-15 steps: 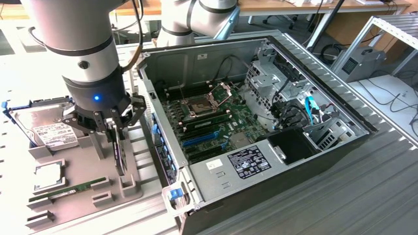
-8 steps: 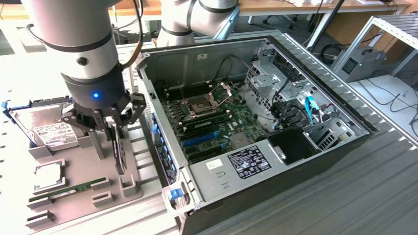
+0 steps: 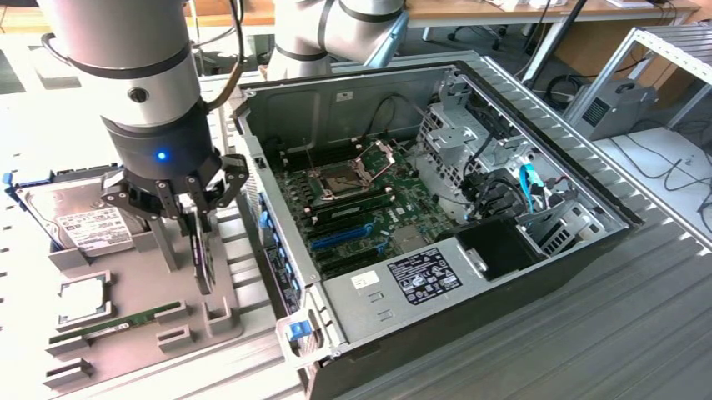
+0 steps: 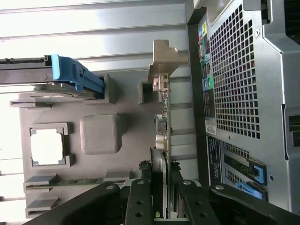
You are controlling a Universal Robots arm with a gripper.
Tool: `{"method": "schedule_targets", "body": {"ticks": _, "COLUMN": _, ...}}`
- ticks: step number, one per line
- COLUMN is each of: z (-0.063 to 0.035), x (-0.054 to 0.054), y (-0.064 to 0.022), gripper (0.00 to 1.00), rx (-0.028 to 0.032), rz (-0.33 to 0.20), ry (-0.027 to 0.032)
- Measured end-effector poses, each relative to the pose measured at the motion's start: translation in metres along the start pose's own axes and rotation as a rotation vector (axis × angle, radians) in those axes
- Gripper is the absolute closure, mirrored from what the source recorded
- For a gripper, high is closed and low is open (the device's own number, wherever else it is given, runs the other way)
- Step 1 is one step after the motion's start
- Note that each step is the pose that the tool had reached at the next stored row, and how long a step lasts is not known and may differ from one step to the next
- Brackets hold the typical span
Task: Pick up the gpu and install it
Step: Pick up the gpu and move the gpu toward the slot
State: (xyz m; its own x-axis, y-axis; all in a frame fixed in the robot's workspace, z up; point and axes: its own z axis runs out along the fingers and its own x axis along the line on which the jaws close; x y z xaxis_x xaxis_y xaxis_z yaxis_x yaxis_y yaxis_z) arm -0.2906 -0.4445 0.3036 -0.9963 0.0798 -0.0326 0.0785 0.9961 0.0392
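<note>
The gpu (image 3: 203, 258) is a thin dark card held on edge above the grey parts tray (image 3: 145, 287), on the exterior view's left. My gripper (image 3: 189, 217) reaches down over it, its black fingers pressed against both faces of the card's upper edge. In the wrist view the gpu (image 4: 162, 122) appears edge-on, its silver end bracket (image 4: 165, 58) at the far end, and my gripper (image 4: 161, 180) is shut on the board. The card's lower edge is clear of its tray holder. The open computer case (image 3: 468, 100) lies beside the tray, with blue expansion slots (image 3: 345, 237) on its motherboard.
On the tray lie a silver hard drive (image 3: 89, 221) with a blue clip (image 4: 70, 75), a processor chip (image 3: 83, 302) and a green RAM stick (image 3: 122, 321). The case's perforated rear wall (image 4: 243, 93) stands close beside the card. Another robot arm base (image 3: 333, 29) stands behind the case.
</note>
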Motion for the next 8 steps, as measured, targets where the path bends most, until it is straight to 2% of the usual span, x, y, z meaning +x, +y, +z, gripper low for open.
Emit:
{"method": "schedule_targets", "body": {"ticks": 5, "z": -0.0084, "x": -0.0006, "y": 0.0004, "gripper": 0.73, "rx": 0.0000, "rz": 0.000, "ry": 0.0000}}
{"method": "schedule_targets", "body": {"ticks": 8, "z": -0.0094, "x": -0.0007, "y": 0.0004, "gripper": 0.73, "rx": 0.0000, "rz": 0.000, "ry": 0.0000}}
